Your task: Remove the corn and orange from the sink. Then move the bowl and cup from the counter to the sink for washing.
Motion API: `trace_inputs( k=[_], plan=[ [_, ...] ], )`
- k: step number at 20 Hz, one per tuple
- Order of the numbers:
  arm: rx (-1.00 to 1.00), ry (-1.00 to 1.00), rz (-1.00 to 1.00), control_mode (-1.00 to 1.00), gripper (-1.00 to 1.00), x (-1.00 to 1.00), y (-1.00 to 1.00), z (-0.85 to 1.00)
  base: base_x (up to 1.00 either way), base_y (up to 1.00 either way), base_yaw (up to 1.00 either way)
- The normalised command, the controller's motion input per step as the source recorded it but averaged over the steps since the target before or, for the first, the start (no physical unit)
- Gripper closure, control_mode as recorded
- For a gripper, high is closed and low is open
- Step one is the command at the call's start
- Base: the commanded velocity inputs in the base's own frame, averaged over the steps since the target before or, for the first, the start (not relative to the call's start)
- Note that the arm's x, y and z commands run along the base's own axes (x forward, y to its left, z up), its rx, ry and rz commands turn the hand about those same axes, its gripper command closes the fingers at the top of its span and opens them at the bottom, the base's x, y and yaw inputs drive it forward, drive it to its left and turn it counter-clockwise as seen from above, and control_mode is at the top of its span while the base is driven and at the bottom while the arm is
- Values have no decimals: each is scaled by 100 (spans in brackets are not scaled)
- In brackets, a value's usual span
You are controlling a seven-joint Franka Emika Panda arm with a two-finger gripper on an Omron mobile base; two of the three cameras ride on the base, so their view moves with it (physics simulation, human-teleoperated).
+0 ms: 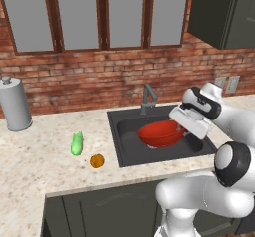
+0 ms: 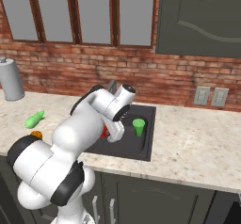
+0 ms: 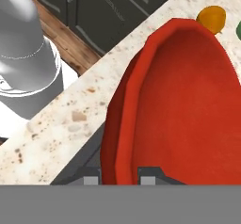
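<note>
Gripper (image 3: 119, 177): closed on the near rim of the bowl, one fingertip seen on each side of the rim.
Bowl (image 1: 160, 133): wide, shallow, red; held tilted over the sink.
Sink (image 1: 127, 149): dark rectangular basin set in the speckled table (image 1: 35, 156), faucet (image 1: 148, 97) at its back.
Cup (image 2: 138, 127): small, green; seen upright at the sink's right side.
Corn (image 1: 76, 143): green cob, laid on the table left of the sink.
Orange (image 1: 96, 161): on the table, just beside the corn, nearer the front edge.
</note>
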Motion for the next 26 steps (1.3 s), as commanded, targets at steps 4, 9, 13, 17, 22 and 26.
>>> trace_inputs(
  k=[4, 9, 13, 17, 22, 26],
  plan=[
    [3, 0, 0, -100, 100, 14, 3, -11, 0, 0, 0],
    [6, -2, 0, -100, 100, 12, 3, -10, 0, 0, 0],
    [5, -1, 0, -100, 100, 12, 2, -11, 0, 0, 0],
    [3, 0, 0, -100, 100, 13, 3, -15, 0, 0, 0],
    [0, 0, 0, -100, 100, 13, 4, -19, 0, 0, 0],
    [0, 0, 1, -100, 100, 14, 5, -17, 0, 0, 0]
  ],
)
